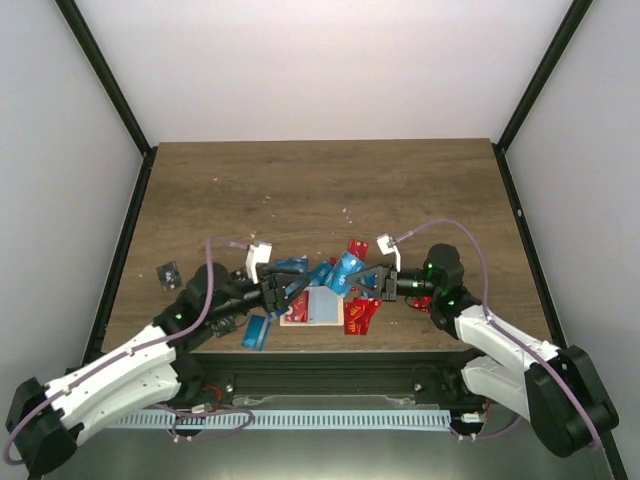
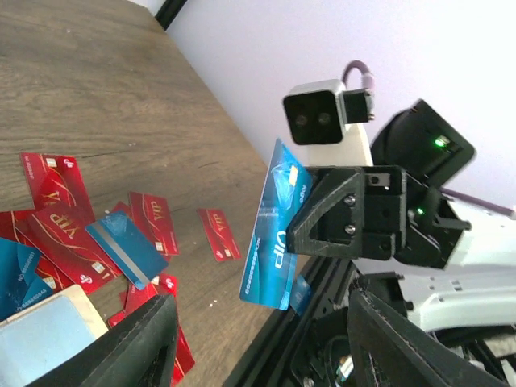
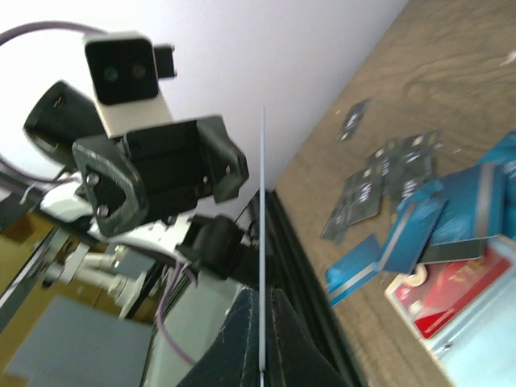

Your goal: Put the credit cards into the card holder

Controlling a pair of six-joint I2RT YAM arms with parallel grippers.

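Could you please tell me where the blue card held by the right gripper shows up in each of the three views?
Top external: the blue card, centre, above the card holder, pinched by the right gripper.
Left wrist: blue card upright at centre, in the right gripper.
Right wrist: blue card edge-on, a thin vertical line at centre.
Shared landmark: the card holder, at the bottom of both wrist views.

I was running a lab-style robot cell: plain white panels (image 1: 300, 60) boxed in a wooden table (image 1: 320, 180), black frame posts (image 1: 105, 75) at the corners, left arm (image 1: 120, 365) and right arm (image 1: 510, 350) bolted at its near edge.
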